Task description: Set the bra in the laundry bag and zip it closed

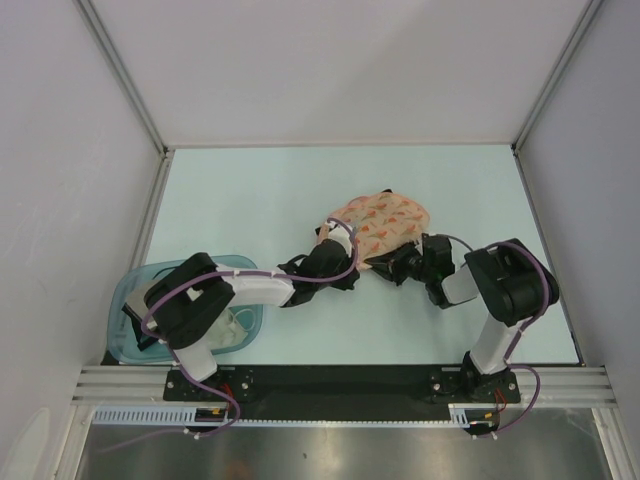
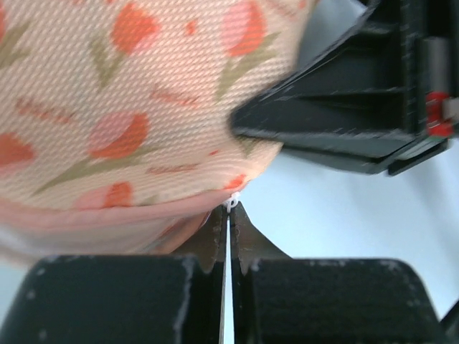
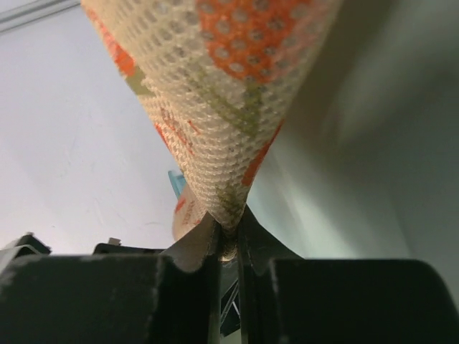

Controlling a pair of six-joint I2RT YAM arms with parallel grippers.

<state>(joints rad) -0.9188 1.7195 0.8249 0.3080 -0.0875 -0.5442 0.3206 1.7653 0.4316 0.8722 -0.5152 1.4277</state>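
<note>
bag (image 1: 385, 222): held dead ahead of both claws | right claw (image 3: 228, 233): clamped on mesh | left claw (image 2: 228, 215): clenched at rim

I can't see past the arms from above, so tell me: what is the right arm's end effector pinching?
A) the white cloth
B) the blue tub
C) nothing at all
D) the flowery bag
D: in the right wrist view, the right end effector is closed on a fold of the flowery mesh bag.
</note>
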